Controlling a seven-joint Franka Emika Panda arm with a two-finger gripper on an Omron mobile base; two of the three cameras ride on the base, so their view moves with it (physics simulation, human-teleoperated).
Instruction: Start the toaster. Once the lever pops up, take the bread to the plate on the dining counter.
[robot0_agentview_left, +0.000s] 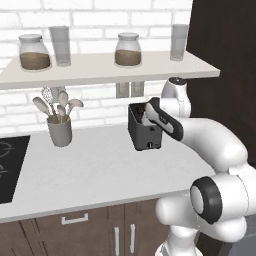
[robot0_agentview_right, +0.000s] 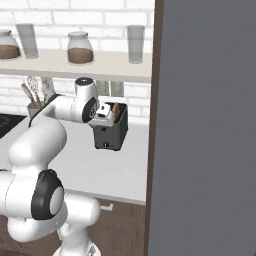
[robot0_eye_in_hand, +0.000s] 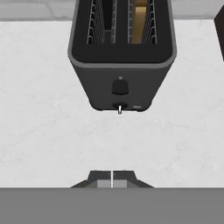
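Observation:
The dark toaster (robot0_agentview_left: 145, 134) (robot0_agentview_right: 111, 134) (robot0_eye_in_hand: 120, 52) stands at the back right of the white counter, against the brick wall. A tan slice of bread (robot0_eye_in_hand: 140, 19) (robot0_agentview_right: 115, 111) sits in its right slot. On the toaster's front are its lever (robot0_eye_in_hand: 120, 85) and, lower, a small round knob (robot0_eye_in_hand: 119, 106). My gripper (robot0_eye_in_hand: 112, 179) (robot0_agentview_left: 146, 120) (robot0_agentview_right: 110, 118) hovers in front of the toaster, shut with its fingertips pressed together and nothing between them. The plate and the dining counter are out of view.
A grey utensil holder (robot0_agentview_left: 60, 131) stands left of the toaster, with a black cooktop (robot0_agentview_left: 10, 165) further left. A shelf (robot0_agentview_left: 100, 67) with jars and glasses hangs just above the toaster. A tall dark panel (robot0_agentview_right: 205, 125) bounds the counter (robot0_agentview_left: 100, 170) on the right.

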